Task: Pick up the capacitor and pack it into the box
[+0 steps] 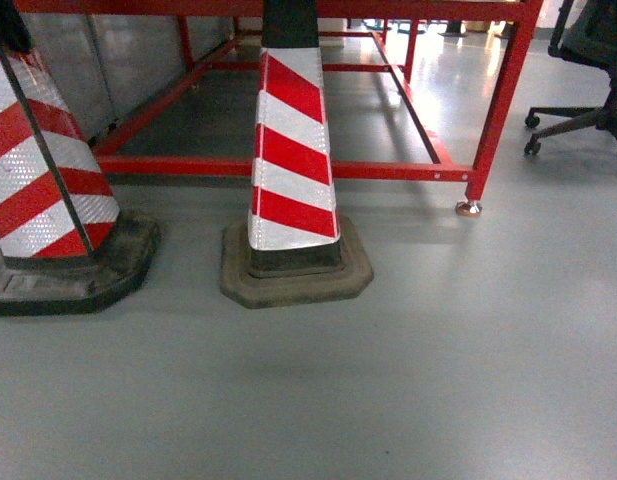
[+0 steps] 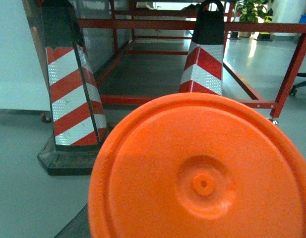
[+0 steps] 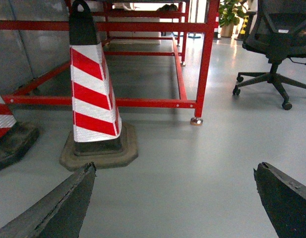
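While right gripper [image 3: 175,198] jaws gape over grey floor [image 3: 192,163], left jaws unseen behind orange disc [image 2: 202,173].

The head camera looks forward and slants down at the grey floor [image 1: 408,380], close to two red-and-white striped traffic cones: the middle cone [image 1: 291,160] stands just before the red steel frame [image 1: 288,168], the left cone [image 1: 48,190] is cut by the picture's edge.

The left wrist camera sits low and faces forward nearly level. A round orange disc [image 2: 202,173] lies very near the lens and fills the lower half; both cones rise behind it.

The right wrist camera also sits low, facing forward and slightly down, its tool [image 3: 175,196] showing as two dark fingers [image 3: 58,203] in the bottom corners.

All three views share the middle cone, the frame and the floor; an office chair [image 3: 279,44] appears at right in the head and right wrist views.
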